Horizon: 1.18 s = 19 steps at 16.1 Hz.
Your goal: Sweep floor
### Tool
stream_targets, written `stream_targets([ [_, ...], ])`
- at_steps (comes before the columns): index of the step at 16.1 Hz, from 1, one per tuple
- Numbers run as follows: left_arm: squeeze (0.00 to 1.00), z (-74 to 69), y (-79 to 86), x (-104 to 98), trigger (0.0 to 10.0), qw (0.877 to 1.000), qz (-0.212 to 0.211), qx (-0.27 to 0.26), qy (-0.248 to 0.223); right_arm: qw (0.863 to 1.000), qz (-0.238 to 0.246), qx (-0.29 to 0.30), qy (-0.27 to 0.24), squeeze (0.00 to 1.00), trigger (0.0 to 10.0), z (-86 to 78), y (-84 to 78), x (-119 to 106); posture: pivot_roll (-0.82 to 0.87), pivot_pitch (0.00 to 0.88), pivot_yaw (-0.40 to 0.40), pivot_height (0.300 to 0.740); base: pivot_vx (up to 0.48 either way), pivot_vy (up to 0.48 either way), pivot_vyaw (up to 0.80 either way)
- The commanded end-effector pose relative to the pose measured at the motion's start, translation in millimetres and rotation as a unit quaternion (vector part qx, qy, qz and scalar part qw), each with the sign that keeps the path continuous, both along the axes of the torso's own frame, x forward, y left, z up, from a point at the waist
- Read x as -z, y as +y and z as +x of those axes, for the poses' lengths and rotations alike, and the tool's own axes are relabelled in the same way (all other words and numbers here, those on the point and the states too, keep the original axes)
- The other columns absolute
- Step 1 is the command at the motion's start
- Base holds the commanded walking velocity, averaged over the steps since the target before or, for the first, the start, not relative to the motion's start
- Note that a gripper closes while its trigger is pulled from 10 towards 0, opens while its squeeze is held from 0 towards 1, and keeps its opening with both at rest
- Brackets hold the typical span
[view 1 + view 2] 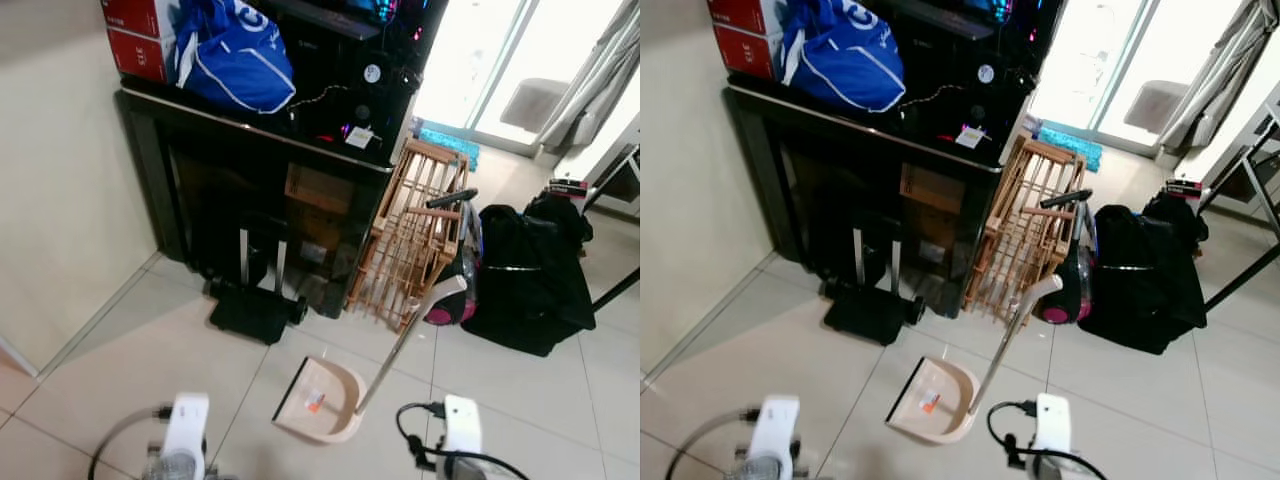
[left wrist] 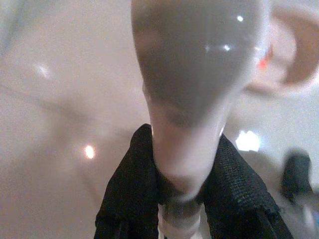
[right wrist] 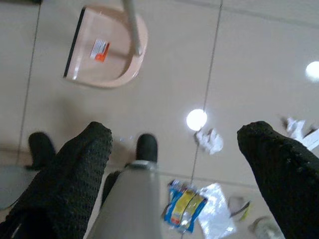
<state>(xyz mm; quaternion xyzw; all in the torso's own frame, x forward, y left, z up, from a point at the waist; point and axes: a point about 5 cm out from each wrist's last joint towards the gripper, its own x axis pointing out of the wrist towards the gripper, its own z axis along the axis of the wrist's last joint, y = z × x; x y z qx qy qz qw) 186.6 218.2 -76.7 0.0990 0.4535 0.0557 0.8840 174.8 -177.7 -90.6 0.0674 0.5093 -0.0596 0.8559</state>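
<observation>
Left pincer (image 2: pixel 182 199) is clenched on a pale broom handle (image 2: pixel 192 89), ready for sweeping. Right pincer (image 3: pixel 172 149) is released, holding nothing, above litter (image 3: pixel 199 206) lying near the dustpan (image 1: pixel 325 398), which rests on the floor (image 1: pixel 130 350).

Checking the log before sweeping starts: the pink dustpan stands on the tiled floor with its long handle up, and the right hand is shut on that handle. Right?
Not quite. In the right wrist view the right hand is open, apart from the dustpan. The rest holds.
</observation>
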Motion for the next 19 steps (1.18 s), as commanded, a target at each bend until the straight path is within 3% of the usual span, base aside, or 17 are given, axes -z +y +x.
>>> stream_targets([
  [1, 0.00, 31.8, -2.1, -20.1, 10.0, 0.996, 0.024, 0.047, -0.072, 0.999, -0.026, 0.001, -0.028, 0.00, 10.0, 12.5, -13.2, -7.7, 0.12, 0.000, -0.115, 0.740, 0.000, 0.000, 0.00],
  [2, 0.00, 35.5, -2.1, -23.1, 10.0, 0.995, 0.027, 0.055, -0.082, 0.999, -0.030, 0.002, -0.030, 0.00, 10.0, 13.5, -15.1, -8.5, 0.12, 0.000, -0.115, 0.740, 0.000, 0.000, 0.00],
  [3, 0.00, 54.3, -1.2, -39.4, 10.0, 0.988, 0.037, 0.079, -0.131, 0.998, -0.024, 0.023, -0.059, 0.00, 10.0, 18.1, -26.4, -13.5, 0.11, 0.000, -0.104, 0.740, 0.000, 0.000, 0.00],
  [4, 0.00, 73.4, -6.0, -59.9, 10.0, 0.974, 0.019, 0.120, -0.192, 0.994, -0.017, 0.038, -0.101, 0.00, 10.0, 23.8, -38.2, -20.9, 0.10, 0.006, -0.075, 0.740, 0.000, 0.000, 0.00],
  [5, 0.00, 84.7, -10.4, -73.8, 10.0, 0.964, 0.015, 0.144, -0.224, 0.990, -0.014, 0.044, -0.131, 0.00, 10.0, 27.6, -45.0, -27.0, 0.09, 0.015, -0.062, 0.740, 0.000, 0.000, 0.00],
  [7, 0.00, 94.4, -21.1, -89.9, 10.0, 0.950, -0.005, 0.173, -0.260, 0.985, -0.002, 0.052, -0.166, 0.00, 10.0, 32.2, -49.1, -35.6, 0.08, 0.034, -0.047, 0.740, 0.000, 0.000, 0.00],
  [8, 0.00, 98.3, -32.6, -105.9, 10.0, 0.934, -0.018, 0.207, -0.290, 0.977, 0.006, 0.057, -0.205, 0.00, 10.0, 35.9, -50.6, -48.1, 0.08, 0.043, -0.039, 0.740, 0.000, 0.000, 0.00],
  [9, 0.00, 97.6, -36.9, -114.0, 10.0, 0.930, -0.017, 0.209, -0.301, 0.973, -0.015, 0.060, -0.223, 0.00, 10.0, 35.9, -53.1, -56.8, 0.07, 0.061, -0.029, 0.740, 0.000, 0.000, 0.00],
  [10, 0.00, 88.1, -45.5, -131.0, 10.0, 0.921, -0.047, 0.211, -0.323, 0.962, -0.050, 0.059, -0.262, 0.00, 10.0, 30.4, -53.1, -78.7, 0.05, 0.086, -0.016, 0.740, 0.000, 0.000, 0.00],
  [11, 0.00, 83.4, -46.9, -136.4, 10.0, 0.915, -0.057, 0.220, -0.333, 0.958, -0.061, 0.052, -0.276, 0.00, 10.0, 27.6, -52.1, -86.5, 0.05, 0.096, -0.015, 0.740, 0.000, 0.000, 0.00],
  [12, 0.00, 69.9, -43.6, -148.6, 10.0, 0.910, -0.058, 0.225, -0.343, 0.941, -0.094, 0.031, -0.324, 0.00, 10.0, 21.3, -50.7, -111.2, 0.04, 0.110, -0.012, 0.740, 0.000, 0.000, 0.00],
  [14, 0.00, 44.9, -36.0, -162.8, 10.0, 0.914, -0.052, 0.216, -0.340, 0.921, -0.148, -0.007, -0.361, 0.00, 10.0, 10.2, -46.9, -141.6, 0.03, 0.126, -0.015, 0.740, 0.000, 0.000, 0.00],
  [16, 0.00, 20.5, -38.0, -172.2, 10.0, 0.919, -0.061, 0.234, -0.311, 0.937, -0.106, -0.013, -0.334, 0.00, 10.0, -4.2, -39.3, -148.9, 0.03, 0.129, -0.024, 0.740, 0.000, 0.000, 0.00],
  [17, 0.00, 14.3, -37.7, -176.8, 10.0, 0.919, -0.046, 0.241, -0.309, 0.941, -0.109, -0.059, -0.314, 0.00, 10.0, -10.4, -36.0, -145.3, 0.04, 0.129, -0.034, 0.740, 0.000, 0.000, 0.00],
  [18, 0.00, 13.6, -37.1, -182.7, 10.0, 0.919, -0.044, 0.238, -0.312, 0.937, -0.096, -0.056, -0.330, 0.00, 10.0, -13.4, -34.0, -146.3, 0.04, 0.125, -0.040, 0.740, 0.000, 0.000, 0.00],
  [19, 0.00, 18.2, -35.5, -200.1, 10.0, 0.906, -0.007, 0.249, -0.342, 0.936, -0.108, -0.056, -0.330, 0.00, 10.0, -17.3, -34.4, -146.2, 0.04, 0.112, -0.048, 0.740, 0.000, 0.000, 0.00],
])
